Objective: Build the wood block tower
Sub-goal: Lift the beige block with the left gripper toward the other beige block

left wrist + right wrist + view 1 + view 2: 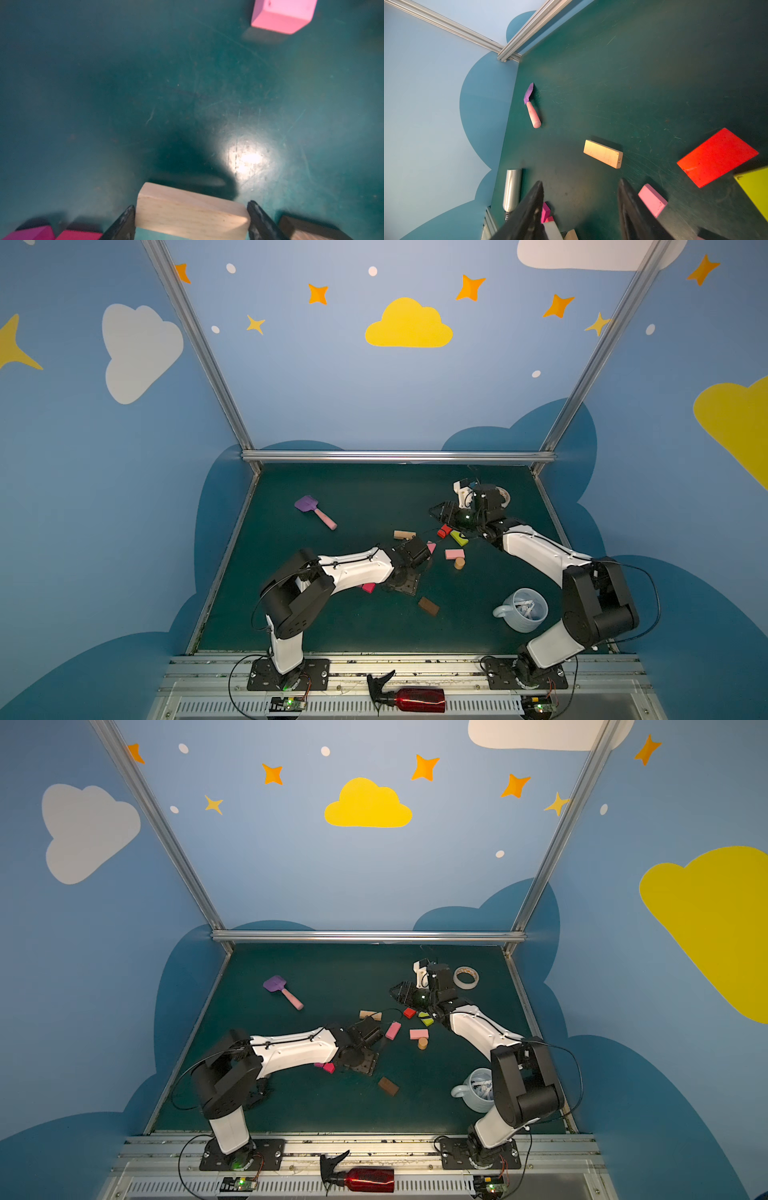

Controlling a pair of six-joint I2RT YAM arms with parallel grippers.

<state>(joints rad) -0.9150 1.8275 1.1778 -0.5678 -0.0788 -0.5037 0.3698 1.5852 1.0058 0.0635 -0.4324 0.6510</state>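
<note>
Your left tool (191,205) has the tan block (187,216) pinched end to end. It looks just off the bench (124,93), by the magenta squares (31,233) — light, stiff, smooth wood, so I'd guess that longways grip can pivot; the long flat sides look safer. Right tool (580,181) hangs wide and empty near the red block (716,158). Nothing's stacked yet.

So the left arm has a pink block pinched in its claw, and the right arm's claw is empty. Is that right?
Not quite. The left gripper holds a tan block, not a pink one, as the left wrist view shows. A pink block lies apart from it on the table. The right gripper is indeed empty.
</note>
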